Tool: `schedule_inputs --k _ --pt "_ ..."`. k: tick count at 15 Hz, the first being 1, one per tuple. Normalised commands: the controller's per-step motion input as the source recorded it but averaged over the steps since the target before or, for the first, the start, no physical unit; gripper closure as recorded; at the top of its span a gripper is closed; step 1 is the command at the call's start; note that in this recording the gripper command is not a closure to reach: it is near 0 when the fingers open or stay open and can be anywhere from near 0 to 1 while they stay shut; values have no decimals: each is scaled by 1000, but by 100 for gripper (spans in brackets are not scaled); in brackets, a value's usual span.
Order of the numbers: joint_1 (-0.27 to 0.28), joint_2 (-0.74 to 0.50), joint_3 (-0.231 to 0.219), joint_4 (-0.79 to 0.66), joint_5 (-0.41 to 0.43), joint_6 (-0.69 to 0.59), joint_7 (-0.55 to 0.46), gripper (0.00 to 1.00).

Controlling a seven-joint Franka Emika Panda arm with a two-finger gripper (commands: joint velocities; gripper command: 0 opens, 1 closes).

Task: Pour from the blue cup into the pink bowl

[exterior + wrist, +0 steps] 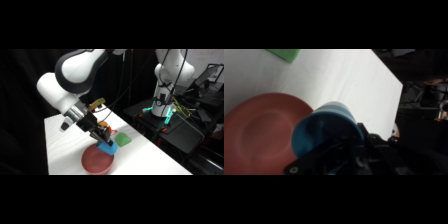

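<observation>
The pink bowl (97,161) sits near the table's front edge, wide and shallow. My gripper (104,140) is shut on the blue cup (107,147), which is tipped over on its side above the bowl's right rim. In the wrist view the blue cup (324,134) fills the lower middle, its open mouth turned toward the pink bowl (261,130) at the left. I cannot see anything inside the bowl or leaving the cup.
A small green block (123,139) lies on the white table (65,145) just right of the gripper, and it shows as a green block (285,54) at the wrist view's top. Dark equipment and the arm's base (167,90) stand beyond the table's right edge.
</observation>
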Motion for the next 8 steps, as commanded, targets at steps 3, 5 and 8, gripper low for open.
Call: schedule_inputs --k 3,5,8 --pt "-126 457 141 786 246 -901 38 15" --pt "-73 445 111 766 257 -748 197 16" --pt "-30 404 90 661 214 -509 256 16"
